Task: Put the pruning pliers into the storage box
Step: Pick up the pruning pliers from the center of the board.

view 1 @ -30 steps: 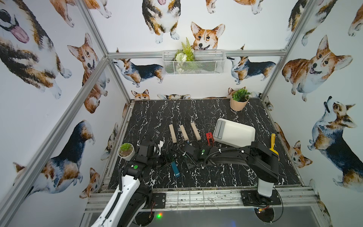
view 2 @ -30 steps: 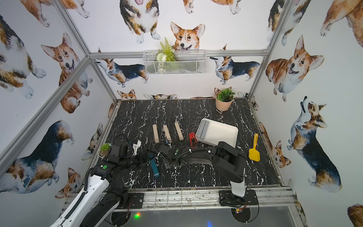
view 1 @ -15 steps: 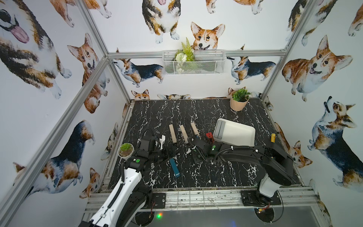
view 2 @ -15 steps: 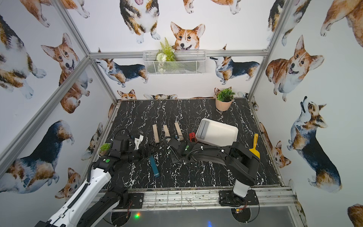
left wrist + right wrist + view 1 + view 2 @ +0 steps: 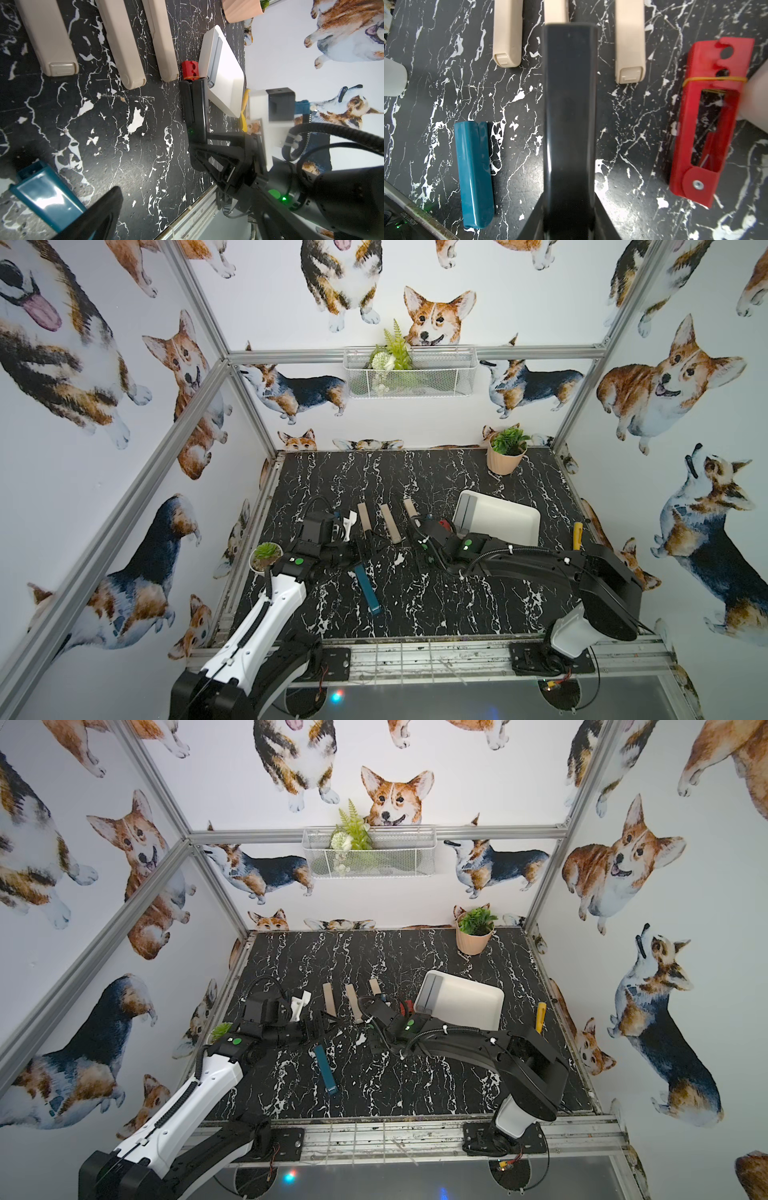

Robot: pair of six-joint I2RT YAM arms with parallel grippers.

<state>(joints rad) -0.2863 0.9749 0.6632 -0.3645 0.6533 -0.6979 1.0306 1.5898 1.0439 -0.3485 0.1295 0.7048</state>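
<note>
My right gripper point(image 5: 570, 207) is shut on the black pruning pliers point(image 5: 570, 124), held above the table with the far end near the red pliers point(image 5: 190, 70) and the storage box point(image 5: 226, 79). The white storage box point(image 5: 507, 526) lies right of centre with grey pliers point(image 5: 469, 510) along its left wall. Three beige pliers point(image 5: 365, 520) point(image 5: 390, 522) point(image 5: 410, 508) lie in a row. Teal pliers point(image 5: 368, 589) lie nearer the front. My left gripper point(image 5: 353, 551) hovers open and empty between the beige row and the teal pliers; both fingers show.
A yellow trowel point(image 5: 577, 535) lies right of the box. A small potted succulent point(image 5: 266, 556) stands at the left edge and a white plastic part point(image 5: 349, 524) beside my left wrist. A pink plant pot point(image 5: 505, 452) is at the back right, and a wire basket point(image 5: 409, 373) hangs on the back wall.
My right gripper has carried the black pliers back and to the right, toward the box. My left arm has drawn slightly back.
</note>
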